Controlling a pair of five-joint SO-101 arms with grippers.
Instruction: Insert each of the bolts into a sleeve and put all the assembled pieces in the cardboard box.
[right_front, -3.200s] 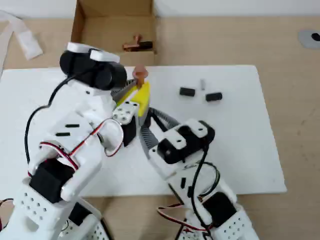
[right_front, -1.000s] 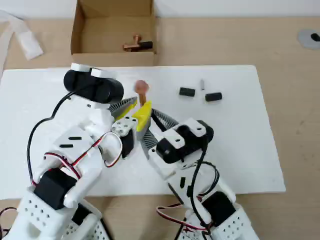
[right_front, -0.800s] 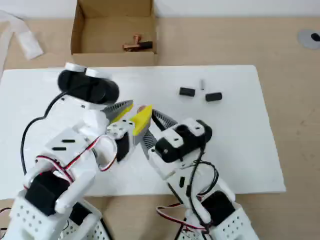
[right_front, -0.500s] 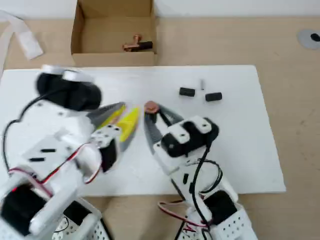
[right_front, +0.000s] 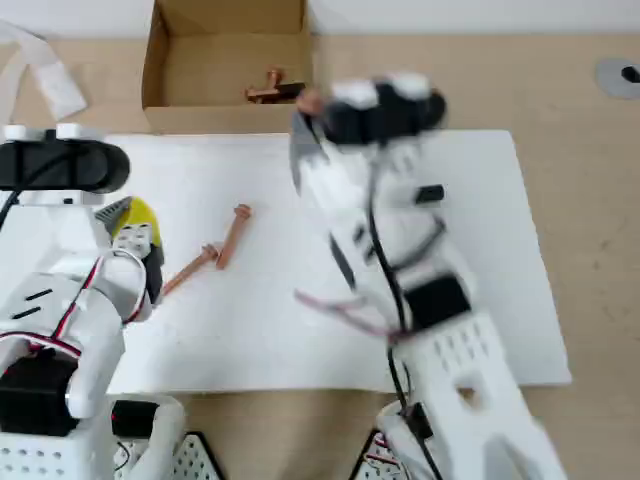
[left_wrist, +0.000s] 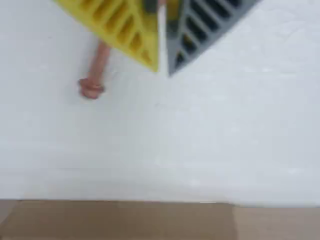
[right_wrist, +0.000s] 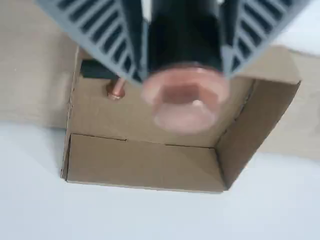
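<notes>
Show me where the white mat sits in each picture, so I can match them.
High view: the mat covers the table's middle, before the box.
Left wrist view: the mat lies under the left gripper, a loose bolt on it.
Right wrist view: the mat runs along the box's outer wall, beyond the right gripper's sleeved bolt.
Shared landmark: the tan table bordering the mat.

1. Plain tan table (right_front: 590, 200), with a big white sheet (right_front: 500, 260) lying flat on it.
2. A copper bolt (right_front: 233, 235) and a second bolt (right_front: 190, 268) lie loose on the sheet, right beside each other.
3. The cardboard box (right_front: 152, 70) sits on the table at the sheet's far edge.
</notes>
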